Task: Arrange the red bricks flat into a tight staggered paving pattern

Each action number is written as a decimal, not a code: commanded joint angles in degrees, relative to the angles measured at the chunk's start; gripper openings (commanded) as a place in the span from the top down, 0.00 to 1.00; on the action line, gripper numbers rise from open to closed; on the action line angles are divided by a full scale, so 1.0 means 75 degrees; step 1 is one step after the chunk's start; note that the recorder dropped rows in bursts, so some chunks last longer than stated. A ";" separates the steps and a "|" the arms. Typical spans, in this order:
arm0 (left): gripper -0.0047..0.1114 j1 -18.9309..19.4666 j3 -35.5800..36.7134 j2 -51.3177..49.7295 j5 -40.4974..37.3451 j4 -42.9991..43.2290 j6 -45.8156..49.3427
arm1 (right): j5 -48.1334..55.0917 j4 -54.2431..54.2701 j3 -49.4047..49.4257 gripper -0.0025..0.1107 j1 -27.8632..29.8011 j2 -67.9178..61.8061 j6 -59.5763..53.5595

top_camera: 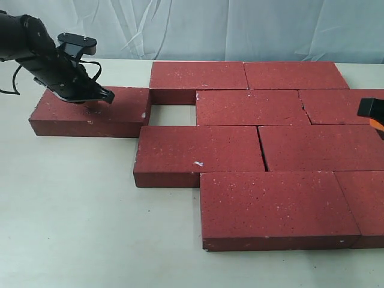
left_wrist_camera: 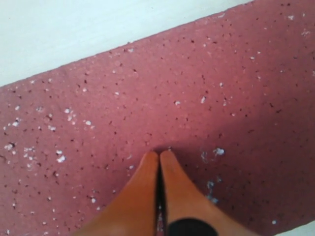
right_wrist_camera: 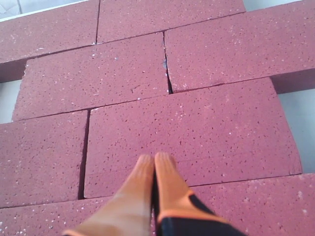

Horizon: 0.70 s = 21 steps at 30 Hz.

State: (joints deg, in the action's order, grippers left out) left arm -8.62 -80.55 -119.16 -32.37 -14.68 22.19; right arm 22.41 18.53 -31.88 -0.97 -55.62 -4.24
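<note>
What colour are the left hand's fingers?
Orange. The left hand shows its fingers best in the left wrist view.

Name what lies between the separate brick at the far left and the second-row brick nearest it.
Between the separate brick and the second-row brick: a bare patch of table, seen in the exterior view.

My right gripper (right_wrist_camera: 155, 160) has its orange fingers (right_wrist_camera: 142, 172) pressed together, tips over one of the dark red, white-speckled rectangular paver bricks (right_wrist_camera: 197, 132). The bricks lie flat in staggered rows, end joints offset. One end joint (right_wrist_camera: 168, 78) gapes slightly. Pale tabletop (right_wrist_camera: 301, 115) shows beyond the outer bricks. My tips do not touch the brick.
</note>
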 commanded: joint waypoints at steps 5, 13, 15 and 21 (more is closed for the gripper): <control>0.96 0.0364 0.0162 -0.0191 -0.0725 0.0768 -0.0249 | -0.0006 -0.0021 -0.0052 0.98 0.0029 -0.0006 -0.0025; 0.96 0.0366 0.0162 -0.0191 -0.0678 0.0498 -0.0047 | -0.0006 -0.0021 -0.0052 0.98 0.0029 -0.0006 -0.0025; 0.96 0.0366 0.0162 -0.0191 -0.0737 -0.0093 0.0432 | -0.0006 -0.0021 -0.0052 0.98 0.0029 -0.0006 -0.0025; 0.96 0.0366 0.0162 -0.0191 -0.0854 -0.1049 0.1343 | -0.0006 -0.0021 -0.0052 0.98 0.0029 -0.0006 -0.0025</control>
State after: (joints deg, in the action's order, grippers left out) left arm -5.55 -80.55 -118.94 -34.04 -20.10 30.14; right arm 22.41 18.53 -31.88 -0.97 -55.62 -4.24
